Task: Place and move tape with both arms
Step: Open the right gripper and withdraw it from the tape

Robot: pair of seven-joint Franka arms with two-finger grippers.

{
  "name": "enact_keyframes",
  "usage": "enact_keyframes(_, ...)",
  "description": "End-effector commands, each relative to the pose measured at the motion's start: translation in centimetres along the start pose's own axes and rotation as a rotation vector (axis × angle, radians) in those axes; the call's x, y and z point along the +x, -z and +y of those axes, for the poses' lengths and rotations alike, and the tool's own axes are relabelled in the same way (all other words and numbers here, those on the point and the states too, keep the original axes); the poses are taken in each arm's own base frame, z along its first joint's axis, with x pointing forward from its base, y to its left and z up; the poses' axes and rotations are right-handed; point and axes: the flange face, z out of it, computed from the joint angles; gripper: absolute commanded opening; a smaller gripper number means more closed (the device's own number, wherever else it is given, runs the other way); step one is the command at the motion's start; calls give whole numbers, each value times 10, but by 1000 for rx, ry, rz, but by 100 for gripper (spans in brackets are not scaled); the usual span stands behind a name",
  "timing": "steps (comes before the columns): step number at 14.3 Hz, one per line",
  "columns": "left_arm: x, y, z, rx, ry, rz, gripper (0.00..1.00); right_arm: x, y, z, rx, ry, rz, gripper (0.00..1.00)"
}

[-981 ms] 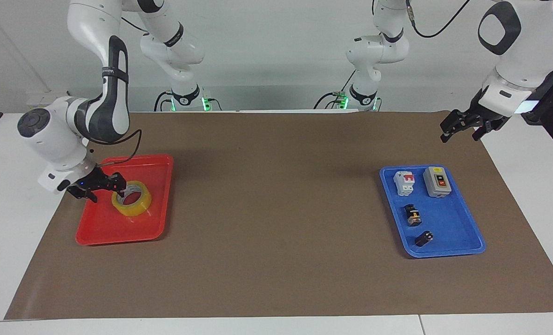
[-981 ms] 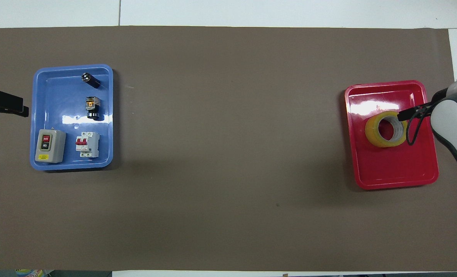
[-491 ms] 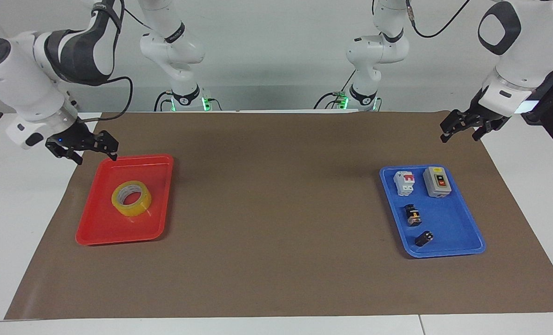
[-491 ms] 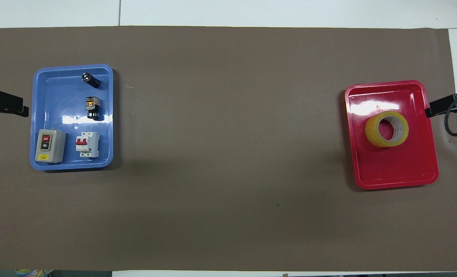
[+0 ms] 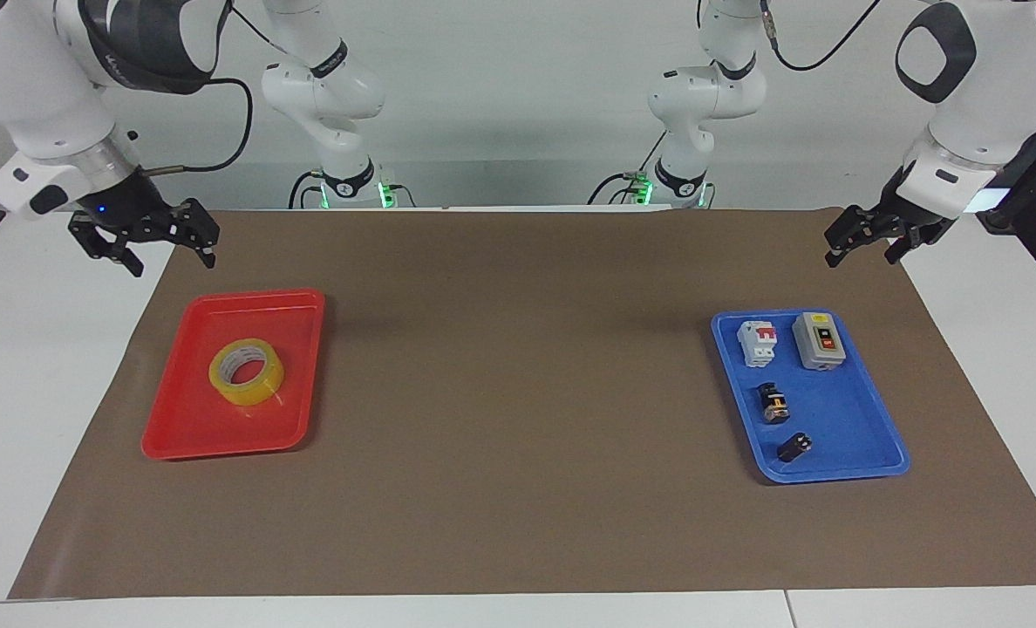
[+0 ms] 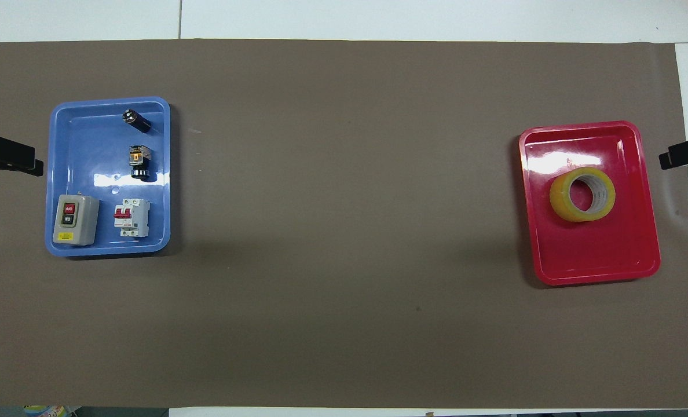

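Observation:
The tape (image 5: 256,392), a yellowish ring with a white core, lies flat in the red tray (image 5: 221,436) toward the right arm's end of the table. In the overhead view the tape (image 6: 561,197) sits in the middle of the red tray (image 6: 593,255). My right gripper (image 5: 173,262) hangs open and empty above the mat's edge, off the tray's outer side. Only its tip (image 6: 683,153) shows from above. My left gripper (image 5: 860,258) waits open and empty above the mat at the other end, where the overhead view shows it (image 6: 8,159) beside the blue tray.
A blue tray (image 5: 841,436) toward the left arm's end holds a grey switch box (image 5: 819,341), a white and red breaker (image 5: 757,342) and two small black parts. Two smaller white arms (image 5: 344,174) with green lights stand at the robots' edge.
My right gripper has risen off the tape and drawn outward, off the red tray. The tape has stayed where it was. The left arm has not moved.

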Motion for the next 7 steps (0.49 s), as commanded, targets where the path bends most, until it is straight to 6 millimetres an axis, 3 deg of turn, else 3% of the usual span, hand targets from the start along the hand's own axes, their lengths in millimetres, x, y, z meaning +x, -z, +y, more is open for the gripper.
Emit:
enact_keyframes(1,-6,2,-1,-16,-5,8,100,-22,16,6,-3,-47,-37,100)
enact_keyframes(3,-6,2,-1,-16,-5,8,100,-33,14,3,-2,-75,-60,100)
enact_keyframes(5,-6,2,-1,-16,-5,8,100,-29,14,3,8,-82,-33,100)
enact_keyframes(7,-6,2,-1,-16,-5,10,100,-30,13,-17,-8,-42,-77,100)
